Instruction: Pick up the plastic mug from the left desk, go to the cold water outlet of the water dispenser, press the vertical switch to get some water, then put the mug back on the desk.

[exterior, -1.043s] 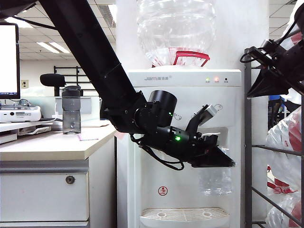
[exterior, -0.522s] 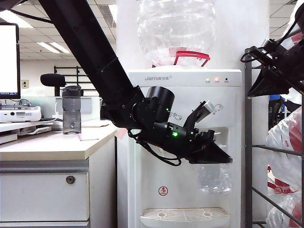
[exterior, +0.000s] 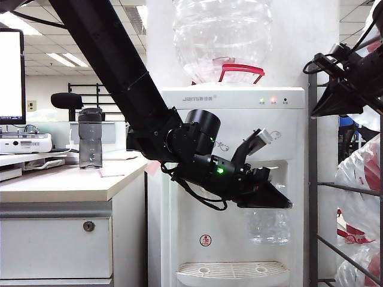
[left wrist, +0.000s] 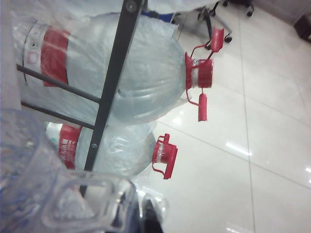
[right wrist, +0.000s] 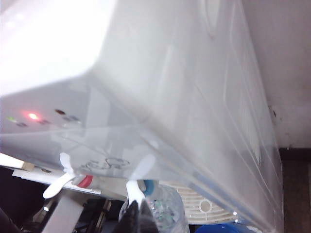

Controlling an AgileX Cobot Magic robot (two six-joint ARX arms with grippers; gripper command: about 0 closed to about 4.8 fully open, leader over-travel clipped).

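Observation:
The clear dimpled plastic mug [exterior: 268, 226] hangs in the recess of the white water dispenser [exterior: 239, 104], with my left gripper [exterior: 278, 202] shut on its top by the handle. The left wrist view shows the mug's wall and handle [left wrist: 90, 204] beside the dark fingers [left wrist: 148, 218]. Seen from the right wrist, the mug [right wrist: 167, 211] sits under the cold water outlet [right wrist: 149, 186], whose white vertical switch [right wrist: 137, 180] stands above it. My right gripper [right wrist: 139, 209] is shut and empty, lined up with that switch. It hangs high at the dispenser's right [exterior: 317, 110]. Water in the mug cannot be made out.
The left desk [exterior: 66, 185] holds a smoky-grey bottle [exterior: 90, 140] and office gear. The red-banded tap [right wrist: 85, 181] is beside the blue one. A drip grille [exterior: 230, 272] lies below. A metal rack [exterior: 311, 179] with spare bottles [left wrist: 141, 73] stands right of the dispenser.
The left gripper and mug have stayed almost still under the taps. The right arm has hardly moved.

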